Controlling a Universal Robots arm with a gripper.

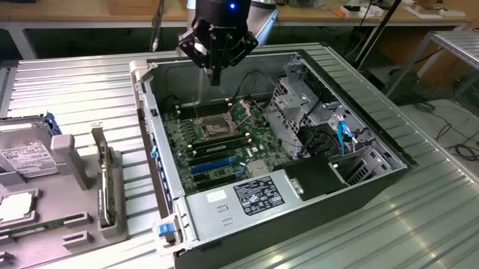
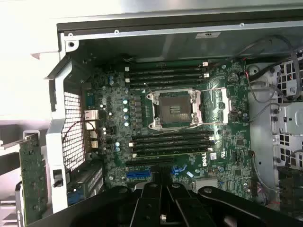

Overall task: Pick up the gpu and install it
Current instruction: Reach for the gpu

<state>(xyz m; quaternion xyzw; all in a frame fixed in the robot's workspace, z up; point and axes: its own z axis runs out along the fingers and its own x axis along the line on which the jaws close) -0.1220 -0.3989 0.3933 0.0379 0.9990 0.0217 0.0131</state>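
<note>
The gpu point(image 1: 105, 185) stands on its edge in a grey holder point(image 1: 71, 168) at the exterior view's left, outside the computer case; the wrist view shows its green board point(image 2: 31, 182) beside the case's rear grille. My gripper point(image 1: 215, 77) hangs shut and empty above the far end of the open case point(image 1: 359, 140), well away from the gpu. In the wrist view its black fingers point(image 2: 151, 203) are pressed together over the motherboard point(image 2: 222, 101), near the blue slots point(image 2: 138, 174). Nothing is between them.
The motherboard carries an open CPU socket point(image 2: 174, 108) and rows of memory slots point(image 2: 168, 75). A power supply point(image 1: 247, 196) and drive cage point(image 1: 299, 106) fill the case's near and right sides. A hard drive point(image 1: 26, 157) lies at the exterior view's far left in the grey holder.
</note>
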